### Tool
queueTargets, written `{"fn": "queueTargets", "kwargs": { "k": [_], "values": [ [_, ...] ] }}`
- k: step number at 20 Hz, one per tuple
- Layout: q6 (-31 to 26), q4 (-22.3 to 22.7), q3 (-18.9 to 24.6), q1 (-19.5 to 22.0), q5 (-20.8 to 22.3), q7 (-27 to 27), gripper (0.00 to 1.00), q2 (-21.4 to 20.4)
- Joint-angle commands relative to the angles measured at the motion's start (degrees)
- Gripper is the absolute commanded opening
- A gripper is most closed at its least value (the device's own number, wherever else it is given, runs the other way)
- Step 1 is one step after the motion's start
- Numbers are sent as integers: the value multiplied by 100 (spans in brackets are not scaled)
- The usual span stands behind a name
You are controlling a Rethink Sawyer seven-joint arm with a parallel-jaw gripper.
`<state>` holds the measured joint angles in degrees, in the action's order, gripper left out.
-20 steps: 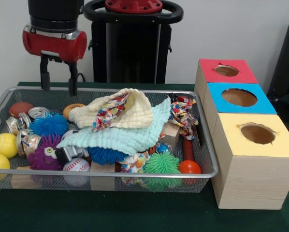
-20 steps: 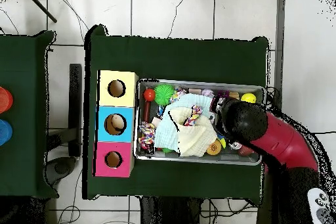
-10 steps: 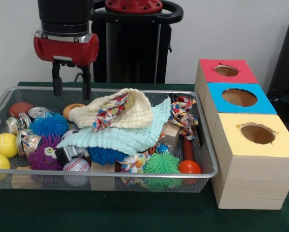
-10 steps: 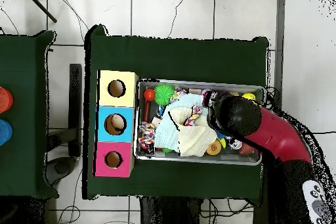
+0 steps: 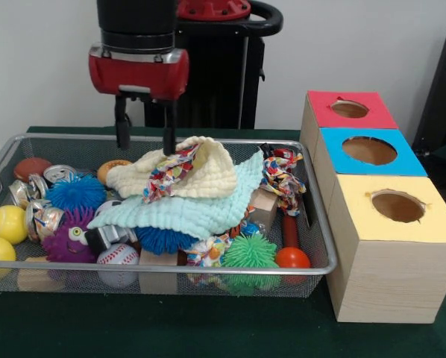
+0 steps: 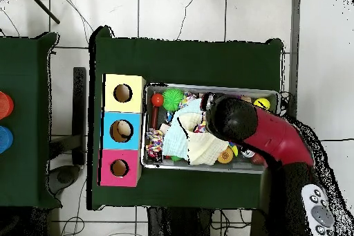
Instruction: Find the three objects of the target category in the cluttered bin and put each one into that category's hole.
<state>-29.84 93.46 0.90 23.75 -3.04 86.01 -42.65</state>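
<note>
One pincer (image 5: 145, 134) open, shifted over cream cloth (image 5: 197, 175), bin (image 5: 163, 266) unchanged

Seen from above: a wire bin (image 6: 269, 166) on a green table (image 6: 187, 57), with the red and black arm (image 6: 266, 136) reaching over it from the lower right. The arm's black end covers the bin's middle and hides the fingers. Just left of that end lie a cream cloth (image 6: 204, 147) and a pale blue cloth (image 6: 171, 144). Further left are a green spiky ball (image 6: 173, 97) and a red ball (image 6: 157, 100). Beyond the bin's left edge stand three boxes with holes: yellow (image 6: 123, 93), blue (image 6: 121, 130), pink (image 6: 119, 167).
</note>
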Motion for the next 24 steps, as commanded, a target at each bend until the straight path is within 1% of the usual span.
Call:
{"fn": "queueTargets", "kwargs": {
  "k": [1, 5, 13, 17, 19, 22, 24],
  "values": [
    [47, -19, -55, -354, 304, 804, 100, 122],
    [23, -189, -255, -525, 292, 912, 100, 242],
    [-99, -564, -949, -1108, 176, 1409, 100, 529],
    [-191, -736, -1354, -1425, 55, 1690, 100, 694],
    [-263, -846, -1653, -1649, -17, 1938, 100, 815],
    [-254, -948, -1796, -1793, -129, 2047, 100, 940],
    [-238, -925, -1691, -1788, -199, 1948, 100, 916]
  ]
}}
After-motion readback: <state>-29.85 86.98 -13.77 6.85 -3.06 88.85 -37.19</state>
